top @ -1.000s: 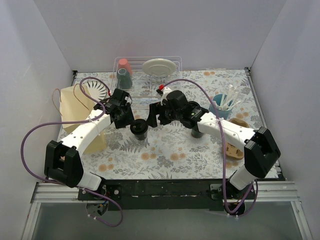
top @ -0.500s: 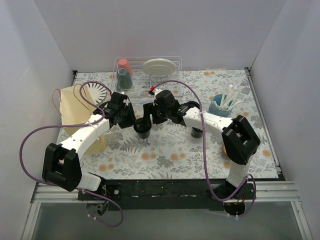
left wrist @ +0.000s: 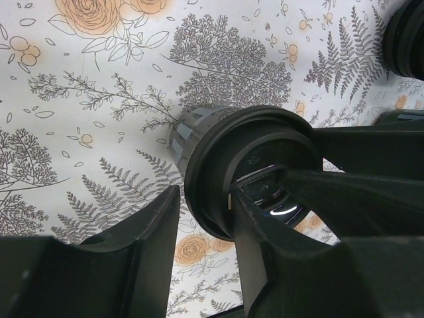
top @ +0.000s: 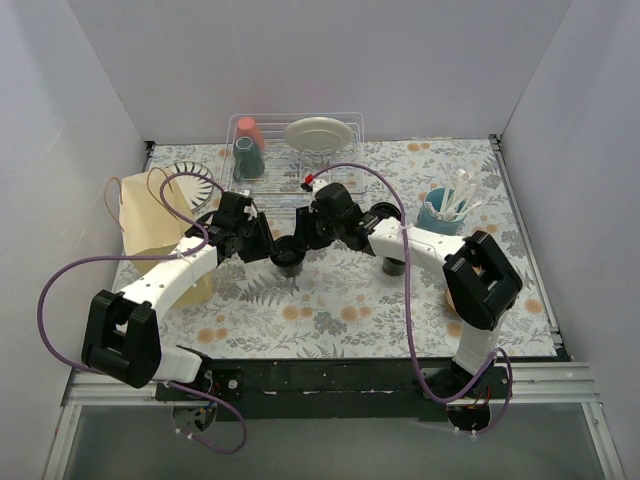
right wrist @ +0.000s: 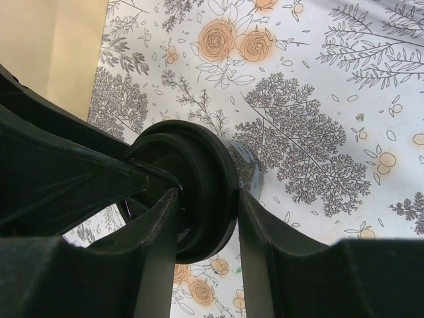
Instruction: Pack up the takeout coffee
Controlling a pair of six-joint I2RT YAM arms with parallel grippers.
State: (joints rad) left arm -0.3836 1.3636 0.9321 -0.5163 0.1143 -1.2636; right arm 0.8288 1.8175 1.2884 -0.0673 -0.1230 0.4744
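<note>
Along the far edge of the flowered tabletop (top: 340, 310) stands a clear rack (top: 345, 160) holding a red tumbler (top: 250, 130), a teal tumbler (top: 248, 158) and a cream plate (top: 318, 133). A patterned plate (top: 190, 177) lies near the far-left corner. A brown paper bag (top: 145, 215) stands by the left edge, and a light-blue cup of white sticks (top: 440, 212) sits near the right edge.

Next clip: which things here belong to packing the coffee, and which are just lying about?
Job: lidded cup, second black cup, paper bag.
Lying about: blue cup of sticks, rack, teal tumbler, red tumbler, plate, patterned dish.
</note>
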